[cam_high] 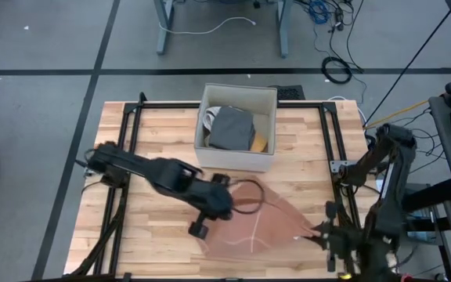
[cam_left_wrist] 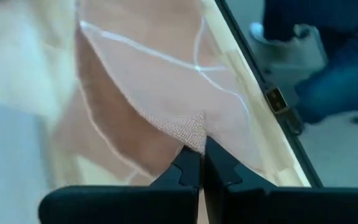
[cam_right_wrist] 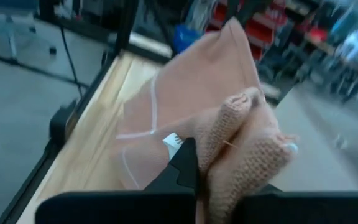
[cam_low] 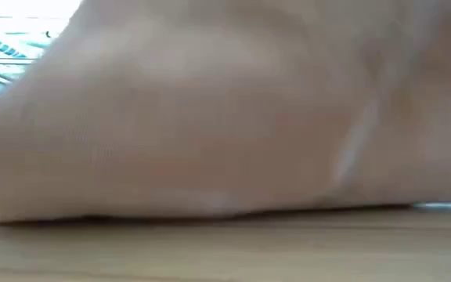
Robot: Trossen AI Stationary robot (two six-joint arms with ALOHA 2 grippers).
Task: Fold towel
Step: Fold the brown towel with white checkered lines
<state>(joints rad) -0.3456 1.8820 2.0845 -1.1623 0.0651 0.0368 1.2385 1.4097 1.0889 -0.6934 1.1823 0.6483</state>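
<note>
A salmon-pink towel [cam_high: 268, 223] with thin white stripes is held up by both grippers over the table's near right part. In the low view the towel [cam_low: 225, 117] fills the picture, and its lower edge [cam_low: 210, 211] rests on the wooden table [cam_low: 225, 251]. My left gripper [cam_high: 237, 193] is shut on a towel corner at the cloth's far left end. My right gripper [cam_high: 319, 233] is shut on the towel's right end near the table's right rail. My left gripper pinches a corner of the towel [cam_left_wrist: 194, 134] between its two fingertips [cam_left_wrist: 188, 168], coming slanting down from the table's left. The cloth falls away from the raised corner toward the table. My right gripper holds a bunched-up, several-layer end of the towel [cam_right_wrist: 247, 149] between its fingers [cam_right_wrist: 182, 165], coming nearly level from the table's right. The cloth bulges over the fingers and the rest slopes down to the table.
A white box [cam_high: 237, 98] with a grey folded cloth [cam_high: 232, 129] and something yellow inside stands at the table's far middle. Black rails [cam_high: 335, 149] run along the table's left, right and far sides. A person's leg and shoe show beyond the table edge [cam_left_wrist: 328, 81].
</note>
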